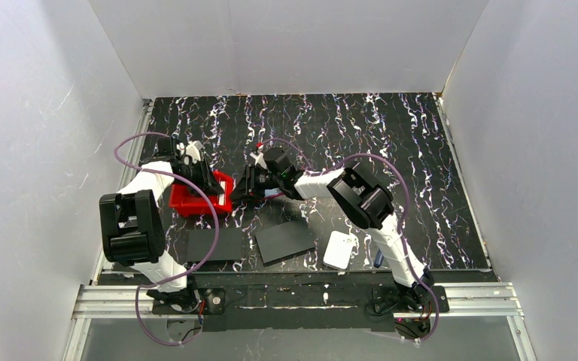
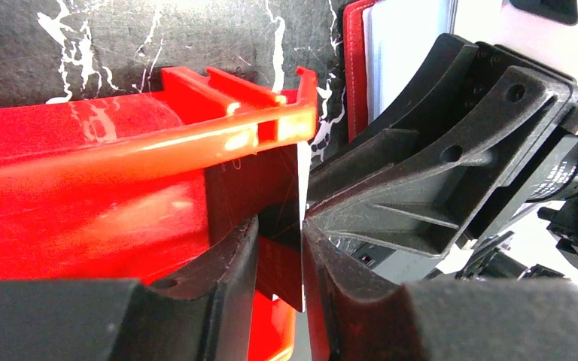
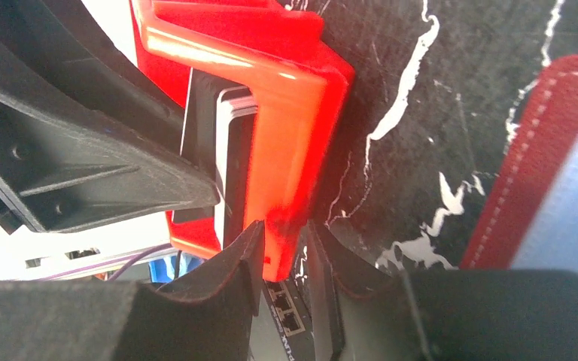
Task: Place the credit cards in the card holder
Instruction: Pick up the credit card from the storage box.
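A thin credit card (image 2: 292, 226) stands on edge at the end of the red bin (image 2: 83, 173), and more cards (image 3: 233, 150) are stacked upright against that end wall. My left gripper (image 2: 278, 241) straddles the card with narrowed jaws: the right pad touches it and a slim gap shows on the left. My right gripper (image 3: 282, 248) is shut on the bin's corner wall (image 3: 290, 135). The dark red card holder (image 3: 530, 173) lies open on the mat just past the bin, with a pale card (image 2: 410, 53) showing in it. In the top view both grippers (image 1: 212, 186) (image 1: 242, 189) meet at the bin's right end.
Two black flat sheets (image 1: 214, 244) (image 1: 284, 241) and a white rounded pad (image 1: 340, 250) lie near the front edge. White walls close in the marbled black mat (image 1: 391, 135) on three sides. The two wrists are crowded close together at the bin.
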Robot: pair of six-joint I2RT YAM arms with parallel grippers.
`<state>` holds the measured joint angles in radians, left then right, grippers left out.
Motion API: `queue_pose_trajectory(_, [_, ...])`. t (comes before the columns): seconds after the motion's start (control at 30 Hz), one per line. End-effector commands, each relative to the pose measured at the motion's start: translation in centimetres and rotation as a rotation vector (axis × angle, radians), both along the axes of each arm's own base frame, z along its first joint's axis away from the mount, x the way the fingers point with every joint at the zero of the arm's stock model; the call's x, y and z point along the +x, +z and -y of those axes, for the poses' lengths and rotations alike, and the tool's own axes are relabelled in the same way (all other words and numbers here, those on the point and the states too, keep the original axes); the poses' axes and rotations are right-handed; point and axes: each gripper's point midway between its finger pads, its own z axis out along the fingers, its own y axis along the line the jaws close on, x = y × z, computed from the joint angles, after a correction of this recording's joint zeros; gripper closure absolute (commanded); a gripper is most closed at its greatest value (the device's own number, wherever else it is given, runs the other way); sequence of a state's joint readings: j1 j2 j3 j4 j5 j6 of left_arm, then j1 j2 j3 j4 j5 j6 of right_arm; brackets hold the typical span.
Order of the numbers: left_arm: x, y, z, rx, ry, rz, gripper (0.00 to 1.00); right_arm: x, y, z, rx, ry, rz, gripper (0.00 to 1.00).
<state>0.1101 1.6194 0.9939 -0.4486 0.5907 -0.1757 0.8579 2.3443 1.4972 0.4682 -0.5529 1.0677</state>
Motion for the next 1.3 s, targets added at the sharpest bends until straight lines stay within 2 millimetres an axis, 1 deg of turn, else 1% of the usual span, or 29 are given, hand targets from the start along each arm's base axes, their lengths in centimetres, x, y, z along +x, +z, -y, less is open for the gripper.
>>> queue_pose_trajectory(0.0, [-0.4,1.2,-0.2,0.016,-0.006,0.040,0.79,0.4,2.5,-1.7,0.085,0.008,0.043,0.65])
queue_pose_trajectory(0.07, [-0.5,1.3,-0.4,0.031,-0.005,0.046,0.83,0.3,2.4,-1.8,0.086,0.010,0.041,0.65])
queue_pose_trajectory(0.17, [-0.6,1.4,-0.7,0.052,0.001,0.052,0.91,0.2,2.3,-1.7,0.085,0.013,0.040,0.65])
queue_pose_trajectory(0.27, [-0.6,1.5,-1.0,0.074,0.006,0.060,0.94,0.1,2.2,-1.5,0.082,0.013,0.038,0.65])
queue_pose_trajectory(0.43, [-0.7,2.3,-1.7,0.118,0.015,0.086,0.99,-0.1,2.0,-1.2,0.074,0.020,0.043,0.66])
queue_pose_trajectory(0.57, [-0.7,3.1,-2.3,0.162,0.025,0.107,1.00,0.0,2.0,-1.2,0.070,0.019,0.051,0.66])
queue_pose_trajectory(0.77, [-0.8,4.2,-2.5,0.171,0.040,0.127,1.00,0.0,1.8,-1.6,0.075,0.021,0.042,0.66])
queue_pose_trajectory(0.83, [-0.9,4.7,-3.0,0.201,0.059,0.141,1.00,-0.1,1.8,-1.8,0.077,0.022,0.042,0.66])
queue_pose_trajectory(0.93, [-0.9,6.2,-4.0,0.260,0.099,0.172,1.00,-0.4,1.8,-2.3,0.086,0.028,0.035,0.67])
queue_pose_trajectory(1.1, [-0.4,10.9,-5.4,0.329,0.183,0.302,1.00,-1.0,2.1,-2.9,0.097,0.040,0.030,0.67])
queue_pose_trajectory(1.17, [-0.4,12.9,-5.2,0.316,0.200,0.359,1.00,-0.8,2.3,-2.4,0.085,0.044,0.043,0.67])
queue_pose_trajectory(1.27, [-0.2,15.3,-3.5,0.211,0.191,0.427,1.00,0.2,3.0,-0.7,0.001,0.064,0.127,0.59])
